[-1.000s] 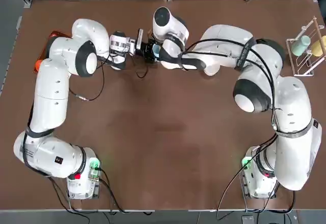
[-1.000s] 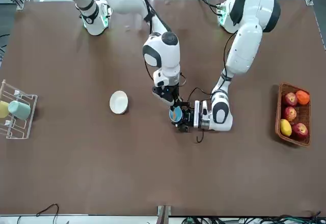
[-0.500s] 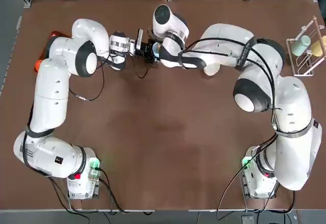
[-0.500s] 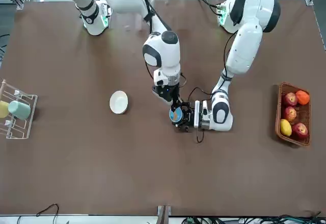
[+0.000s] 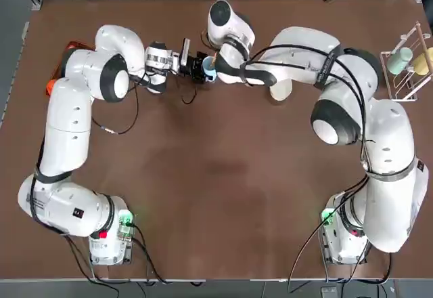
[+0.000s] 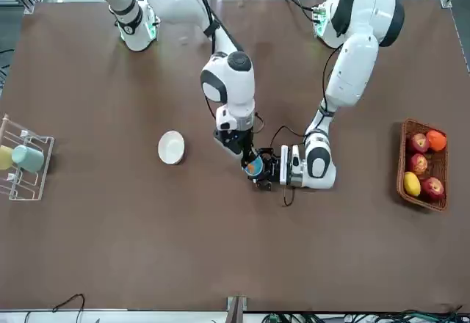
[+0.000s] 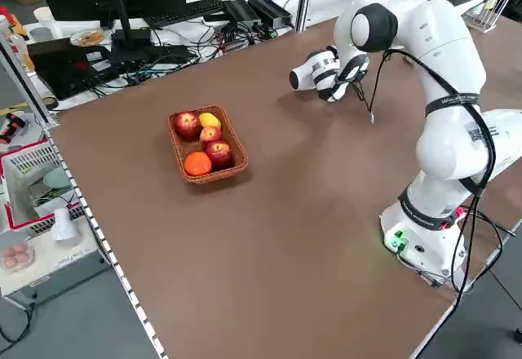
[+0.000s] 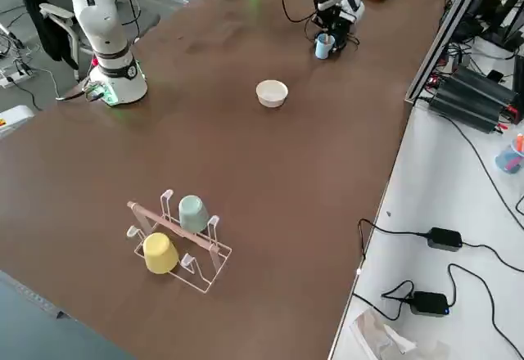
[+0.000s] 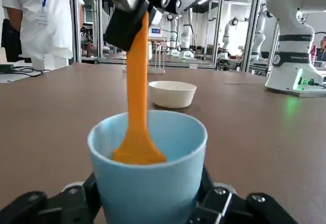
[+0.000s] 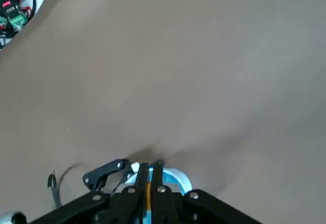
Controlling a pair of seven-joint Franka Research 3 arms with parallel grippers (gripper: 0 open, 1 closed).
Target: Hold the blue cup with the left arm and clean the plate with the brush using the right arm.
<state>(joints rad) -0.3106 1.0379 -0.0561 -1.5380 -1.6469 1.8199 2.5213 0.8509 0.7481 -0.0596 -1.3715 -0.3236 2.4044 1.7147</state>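
We start with the table (image 5: 216, 196), a wide brown top that keeps the work near its far edge and everything else out at the sides. The left arm (image 5: 67, 129) reaches low and level along it so that its gripper (image 6: 270, 169) can take the blue cup (image 9: 147, 168) from the side and leave the mouth free. In the left wrist view the black fingers (image 9: 69, 203) sit narrow against the cup's lower wall on both sides, so we judge the cup to be steadied for the pull.

The right arm (image 5: 352, 108) bends over from above, because the brush (image 9: 136, 102) stands in the cup and has to come out upward. Its gripper (image 9: 133, 11) is clamped tight on the top of the orange handle, and the broad end sits down inside the cup.

The plate (image 6: 171, 147) lies by itself near the cup, toward the right arm's side, bare and within an easy swing once the brush is free.

Farther off, a fruit basket (image 6: 424, 165) sits at the left arm's end of the table and a wire rack (image 8: 176, 245) with a teal-green cup (image 8: 192, 211) and a yellow cup (image 8: 160, 253) at the other, both well clear.
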